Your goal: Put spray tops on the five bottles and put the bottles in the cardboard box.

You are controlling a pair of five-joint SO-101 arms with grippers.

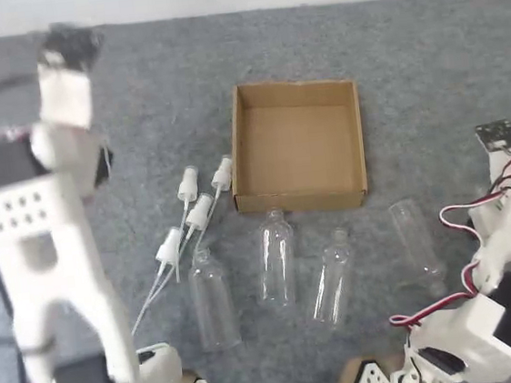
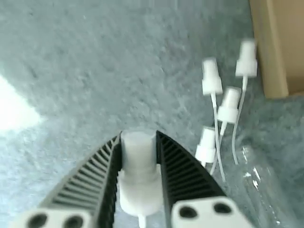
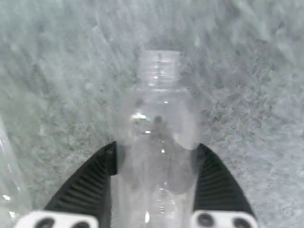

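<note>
Grey carpet (image 1: 407, 66): left gripper (image 2: 137, 135) at 10 o'clock is clamped on a spray top (image 2: 138, 161), right gripper (image 3: 156, 148) at 4 o'clock is open around a bottle's body, bare neck pointing away from its wrist; top and neck well apart, likely need bringing together axis-to-axis

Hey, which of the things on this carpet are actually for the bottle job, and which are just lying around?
For the job: cardboard box; four loose spray tops; spray top in the left gripper; clear bottles lying by the box; bottle between the right gripper's open fingers.
Just there: grey carpet; wires on an arm.
</note>
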